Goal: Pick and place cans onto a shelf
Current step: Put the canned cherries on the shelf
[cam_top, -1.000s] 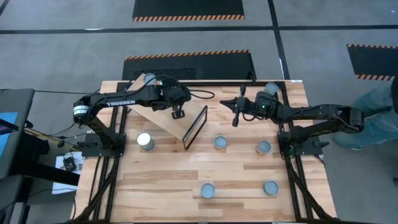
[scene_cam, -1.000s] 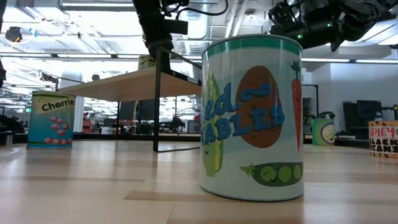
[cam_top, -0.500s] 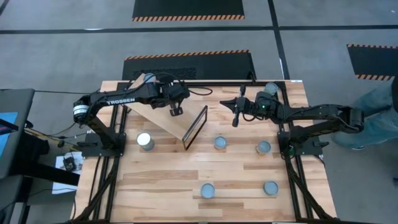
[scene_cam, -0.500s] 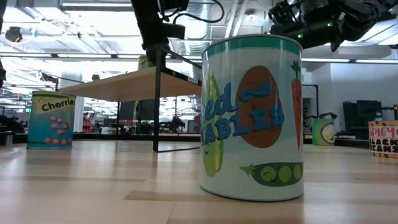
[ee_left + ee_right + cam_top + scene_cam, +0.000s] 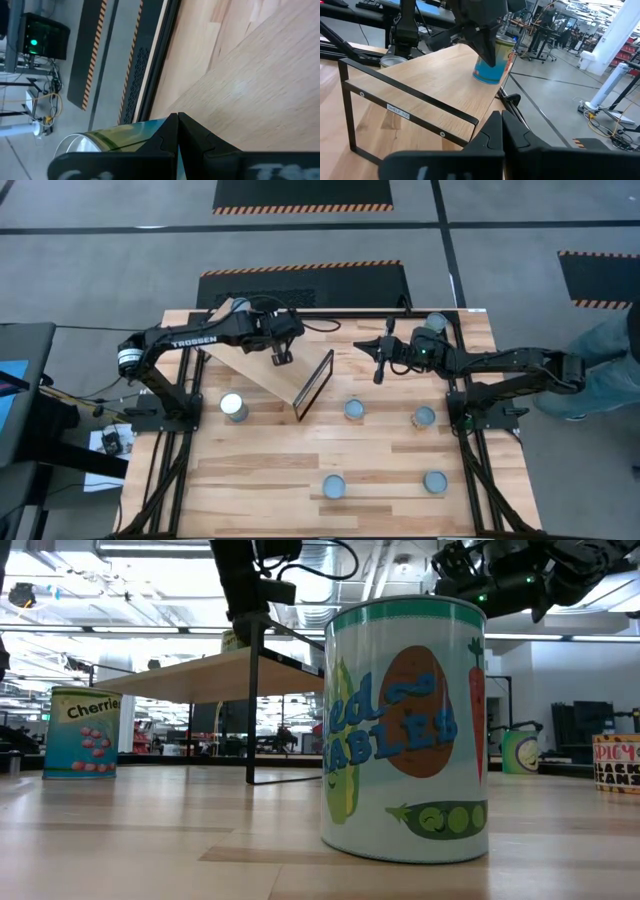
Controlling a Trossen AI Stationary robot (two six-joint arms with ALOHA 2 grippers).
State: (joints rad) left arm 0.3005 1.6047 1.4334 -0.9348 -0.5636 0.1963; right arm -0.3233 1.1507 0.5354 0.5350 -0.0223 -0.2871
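Tabletop's mostly unchanged: 5 cans stand loose on the table (image 5: pixel 260 480), i.e. 1 by the left arm's base (image 5: pixel 233 406), 2 mid-row (image 5: pixel 354 409) (image 5: pixel 424 416) and 2 in the near row (image 5: pixel 333 486) (image 5: pixel 434 481). A 6th sits at the far edge behind the right arm (image 5: pixel 436 323).

Only real change over the last sec is the left gripper (image 5: pixel 281 356). It has crept a little over the shelf (image 5: pixel 262 372), away from the dark-framed end (image 5: pixel 314 385) and toward the far corner. 1 can stands there on the shelf (image 5: pixel 238 306). On my left wrist cam the fingers (image 5: pixel 165 137) are pressed together w/ nothing btwn them, and that can shows just beyond them. So it reads as placed and let go, not being carried.

The right gripper (image 5: pixel 379 366) hasn't budged. It hangs over the table right of the shelf, fingers also pressed together and empty per its wrist cam, where the shelf can (image 5: pixel 492 62) shows well apart from it.

My read: 1 can is shelved and 6 are left. The left arm looks btwn steps, and its fingers must spread before any next grab. The nearest loose can for it is prob the 1 by its base. The shelf is level, so the placed can should stay put.
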